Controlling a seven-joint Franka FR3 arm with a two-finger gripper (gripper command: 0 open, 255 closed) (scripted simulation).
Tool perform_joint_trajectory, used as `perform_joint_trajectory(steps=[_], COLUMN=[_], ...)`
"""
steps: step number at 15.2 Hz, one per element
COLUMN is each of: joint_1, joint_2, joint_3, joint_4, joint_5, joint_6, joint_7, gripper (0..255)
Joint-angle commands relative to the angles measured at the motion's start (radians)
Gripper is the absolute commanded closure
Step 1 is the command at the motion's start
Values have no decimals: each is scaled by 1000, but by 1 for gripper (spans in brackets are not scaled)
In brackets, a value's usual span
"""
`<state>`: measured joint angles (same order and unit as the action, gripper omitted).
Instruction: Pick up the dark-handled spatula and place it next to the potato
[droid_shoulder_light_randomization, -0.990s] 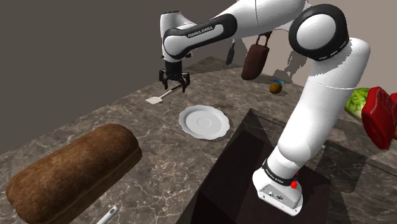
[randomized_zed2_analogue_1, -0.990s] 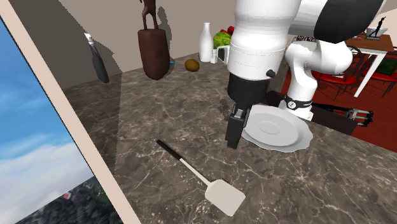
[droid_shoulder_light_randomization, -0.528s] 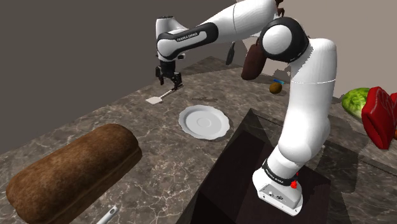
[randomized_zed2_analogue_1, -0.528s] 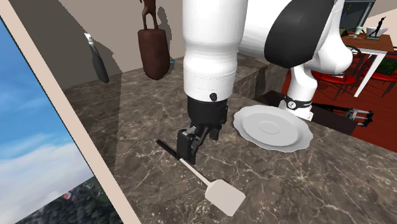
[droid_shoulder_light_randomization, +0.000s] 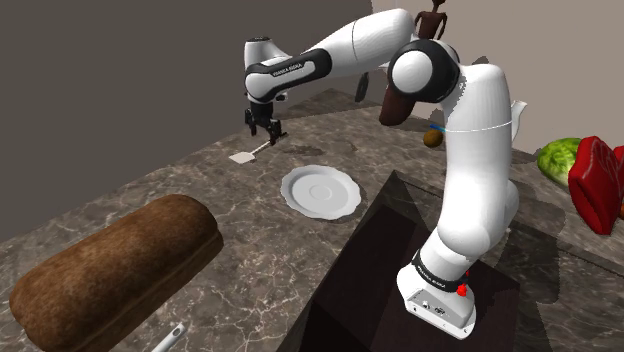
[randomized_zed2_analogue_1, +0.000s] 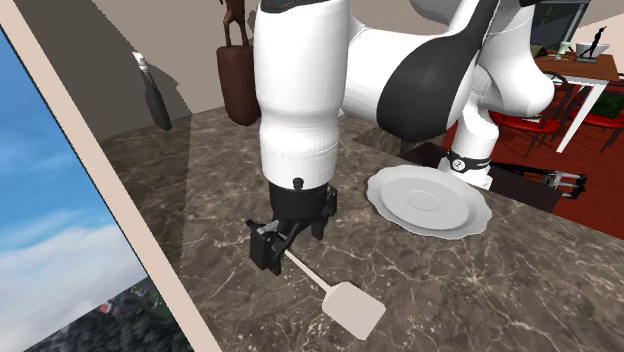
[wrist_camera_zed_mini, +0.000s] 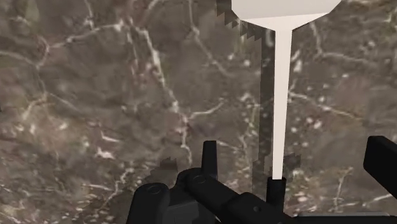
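Observation:
The spatula lies flat on the dark marble counter (droid_shoulder_light_randomization: 200, 190), with a pale blade (droid_shoulder_light_randomization: 242, 157) and a thin pale shaft (randomized_zed2_analogue_1: 310, 275). Its black handle (wrist_camera_zed_mini: 275, 188) begins right under the hand. My gripper (droid_shoulder_light_randomization: 265, 131) hangs low over that handle end, open. In the wrist view the gripper (wrist_camera_zed_mini: 296, 162) has the handle between its two fingers, and they do not touch it. In the second exterior view the gripper (randomized_zed2_analogue_1: 271, 247) covers most of the handle. The potato (droid_shoulder_light_randomization: 433, 138), small, brown and round, sits far back on the counter near the stand side.
A white plate (droid_shoulder_light_randomization: 320, 190) lies between the spatula and the dark stand (droid_shoulder_light_randomization: 440, 270). A big brown loaf (droid_shoulder_light_randomization: 115, 265) fills the near left of the shoulder view. A brown statue (randomized_zed2_analogue_1: 238, 80) stands at the back, and lettuce (droid_shoulder_light_randomization: 558, 158) and a red object (droid_shoulder_light_randomization: 598, 185) at the right.
The arm has swung from beside the plate to over the spatula's handle and come down close to the counter. The fingers have stayed open. The spatula has not moved.

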<state>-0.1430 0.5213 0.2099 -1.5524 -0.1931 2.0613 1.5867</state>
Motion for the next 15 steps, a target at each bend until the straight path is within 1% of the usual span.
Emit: perform_joint_trajectory(steps=[1,9,10,15], joint_1=[0,0,0,0], joint_2=[8,12,12,12], joint_3=[-2,-2,-2,-2], joint_4=[-13,-16,-16,-16], joint_5=[-3,-4,-4,-4], joint_6=[22,27,27,27], joint_7=[4,4,4,4], gripper=[0,0,255,255])
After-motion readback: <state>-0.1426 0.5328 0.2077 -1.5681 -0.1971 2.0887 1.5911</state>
